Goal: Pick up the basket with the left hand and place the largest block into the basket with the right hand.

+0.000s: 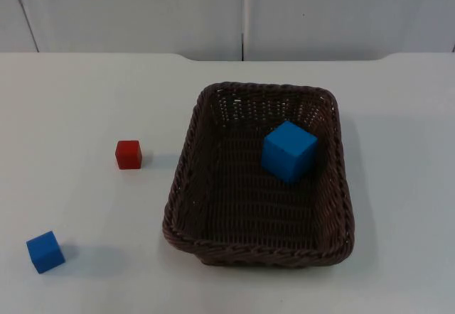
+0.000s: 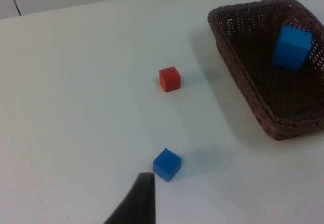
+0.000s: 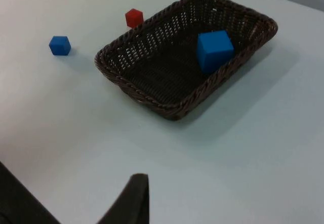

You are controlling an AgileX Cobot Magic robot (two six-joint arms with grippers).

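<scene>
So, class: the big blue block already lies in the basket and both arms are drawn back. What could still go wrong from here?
Two risks, both judgements. The large blue block lies loose near the far right wall of the wicker basket, so lifting the basket by one side could tip it and slide the block out. The small blue block sits close ahead of the left gripper's fingertip, so a careless advance toward the basket might knock it, or the red block.

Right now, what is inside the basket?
One large blue block lies in the basket, toward its far right side. The weave under the block is covered.
</scene>
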